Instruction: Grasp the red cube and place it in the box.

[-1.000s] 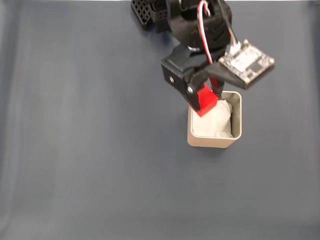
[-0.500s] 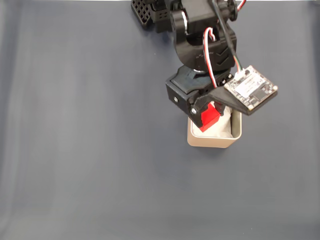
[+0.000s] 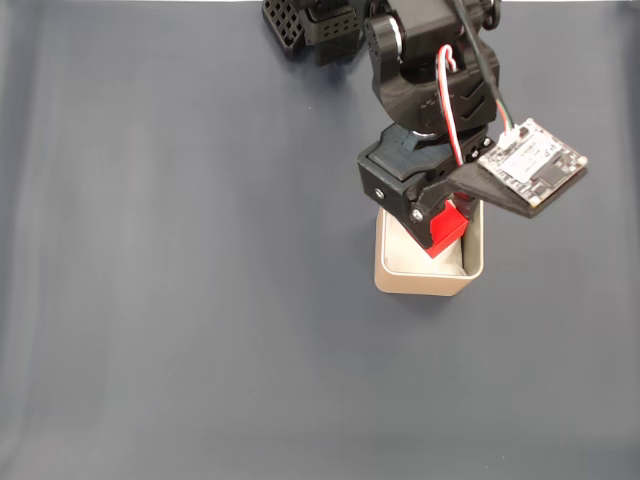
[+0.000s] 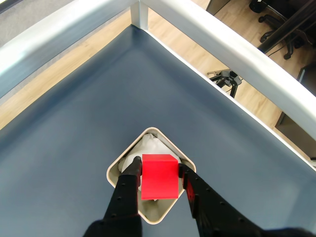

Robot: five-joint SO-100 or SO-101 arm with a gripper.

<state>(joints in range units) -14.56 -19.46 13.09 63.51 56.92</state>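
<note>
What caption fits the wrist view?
End effector holding the red cube directly above the open box.

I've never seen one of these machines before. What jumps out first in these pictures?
The bright red cube catches the eye first: in the wrist view it sits pinched between the two black fingers of the gripper, held right over the open beige box with crumpled white paper inside. In the fixed view the black arm reaches down from the top edge over the box, which stands on a wide dark blue table.
</note>
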